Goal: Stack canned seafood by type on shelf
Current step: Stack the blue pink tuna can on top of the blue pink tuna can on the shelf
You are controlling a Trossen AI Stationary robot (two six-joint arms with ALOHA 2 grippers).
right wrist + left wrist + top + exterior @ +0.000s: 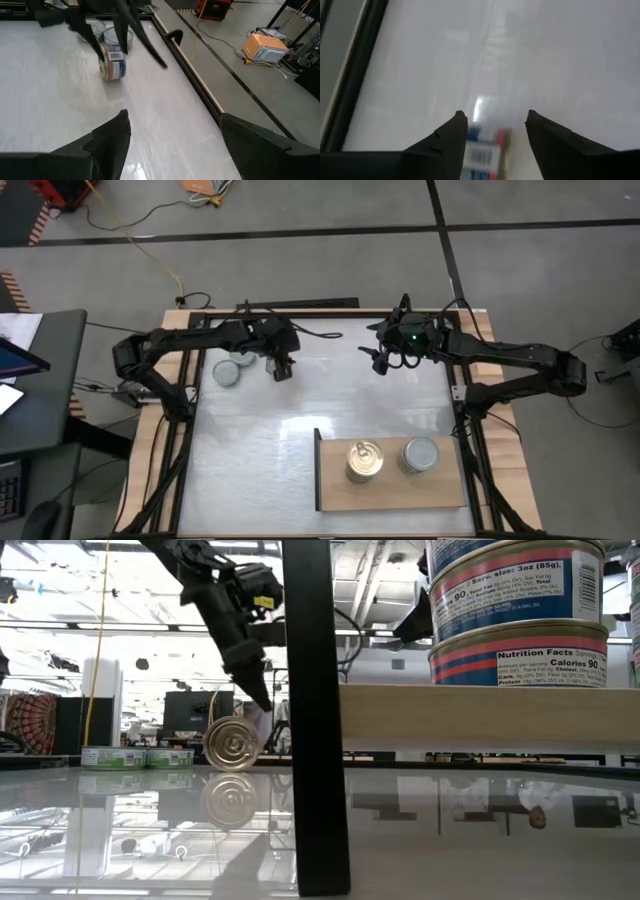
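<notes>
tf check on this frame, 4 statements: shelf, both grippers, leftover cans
1. Two stacks stand on the shelf, one gold-lidded, one silver-lidded. True.
2. The right gripper holds a can. False: it is open and empty, above the bare table.
3. The can at the left gripper lies flat on its base. False: it stands on its edge between the open fingers.
4. Loose cans sit on the table off the shelf, by the left arm. True.
</notes>
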